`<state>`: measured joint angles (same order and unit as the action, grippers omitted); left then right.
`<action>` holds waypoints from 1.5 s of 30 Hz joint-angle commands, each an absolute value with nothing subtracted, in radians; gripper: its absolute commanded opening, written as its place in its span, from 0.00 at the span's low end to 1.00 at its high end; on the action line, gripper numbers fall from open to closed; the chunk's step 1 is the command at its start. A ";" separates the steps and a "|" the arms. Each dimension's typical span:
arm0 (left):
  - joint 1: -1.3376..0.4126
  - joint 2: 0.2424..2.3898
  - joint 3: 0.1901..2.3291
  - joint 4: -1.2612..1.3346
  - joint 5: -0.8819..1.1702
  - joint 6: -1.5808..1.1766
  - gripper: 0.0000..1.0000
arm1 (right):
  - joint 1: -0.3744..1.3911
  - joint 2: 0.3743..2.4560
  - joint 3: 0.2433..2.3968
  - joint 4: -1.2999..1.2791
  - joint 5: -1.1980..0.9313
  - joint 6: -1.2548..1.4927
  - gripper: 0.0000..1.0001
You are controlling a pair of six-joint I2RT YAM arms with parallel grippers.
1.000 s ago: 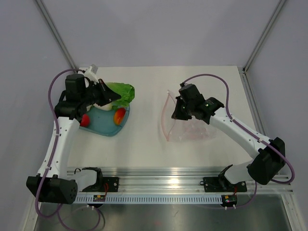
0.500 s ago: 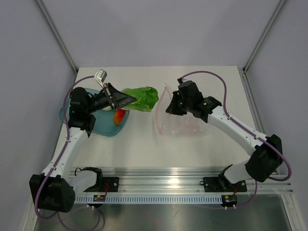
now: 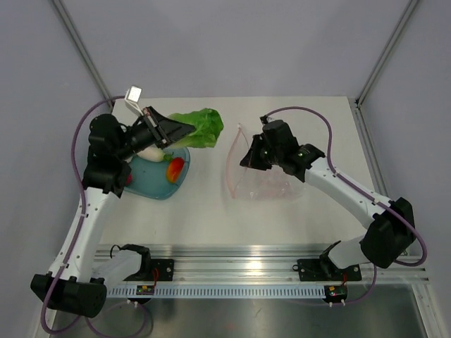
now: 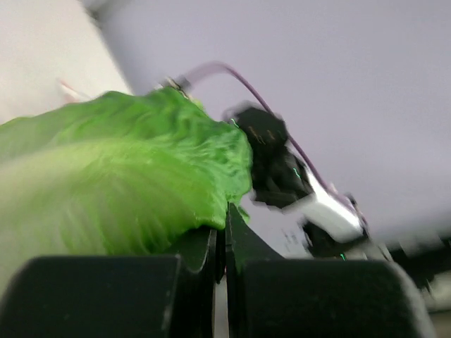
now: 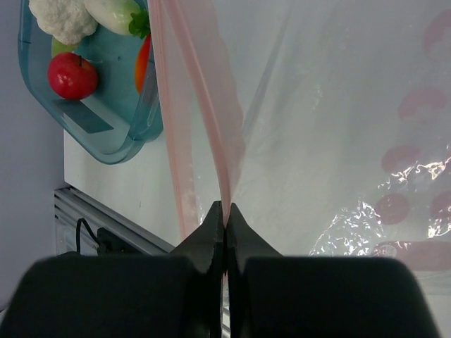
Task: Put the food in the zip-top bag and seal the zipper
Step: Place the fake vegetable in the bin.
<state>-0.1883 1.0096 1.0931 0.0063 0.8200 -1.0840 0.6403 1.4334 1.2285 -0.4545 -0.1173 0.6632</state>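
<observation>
The left gripper [image 3: 183, 130] was pressed shut on a green leafy piece of food [image 3: 201, 127] and held it clear of the table [image 3: 211, 225]. From overhead the leaf showed just past the far right rim of the teal bowl [image 3: 151, 189], its tip toward the zip-top bag [image 3: 276, 186]. The left wrist view was blurred, with the leaf bulging above the closed fingertips. The right gripper [image 5: 225, 211] was closed as well, pinching the pinkish zipper [image 5: 194, 105] strip on one lip of the bag. That lip was raised off the table, so the mouth gaped toward the bowl while the rest of the clear plastic lay crinkled on the surface. More food sat in the bowl: a red round piece [image 5: 70, 76], a white cauliflower-like piece [image 5: 63, 17], a whitish piece with a green top [image 5: 116, 13] and an orange piece [image 3: 175, 169].
</observation>
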 commanded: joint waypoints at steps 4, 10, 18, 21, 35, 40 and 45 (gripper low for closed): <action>-0.129 1.057 1.204 -0.569 0.243 -0.692 0.00 | 0.637 1.350 1.187 -0.445 -0.124 0.675 0.00; -0.061 1.176 1.181 -0.549 0.144 -0.583 0.00 | 0.637 1.316 1.151 -0.463 -0.124 0.672 0.00; 0.040 1.348 1.229 -0.689 0.060 -0.477 0.00 | 0.637 1.296 1.137 -0.503 -0.121 0.658 0.00; 0.048 1.357 1.213 -0.684 0.020 -0.488 0.02 | 0.637 1.308 1.132 -0.502 -0.129 0.663 0.00; -0.179 1.330 1.250 -0.712 -0.146 -0.382 0.80 | 0.637 1.358 1.135 -0.511 -0.152 0.672 0.07; -0.183 1.433 1.227 -0.678 -0.069 -0.376 0.68 | 0.637 1.361 1.141 -0.515 -0.156 0.673 0.07; -0.169 1.584 1.279 -0.672 -0.006 -0.373 0.64 | 0.637 1.347 1.141 -0.531 -0.143 0.675 0.07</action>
<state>-0.1780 1.5215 1.2232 -0.7090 -0.0650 -0.3916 0.6403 1.3643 1.1282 -0.5213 -0.1322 0.6708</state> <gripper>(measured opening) 0.646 0.071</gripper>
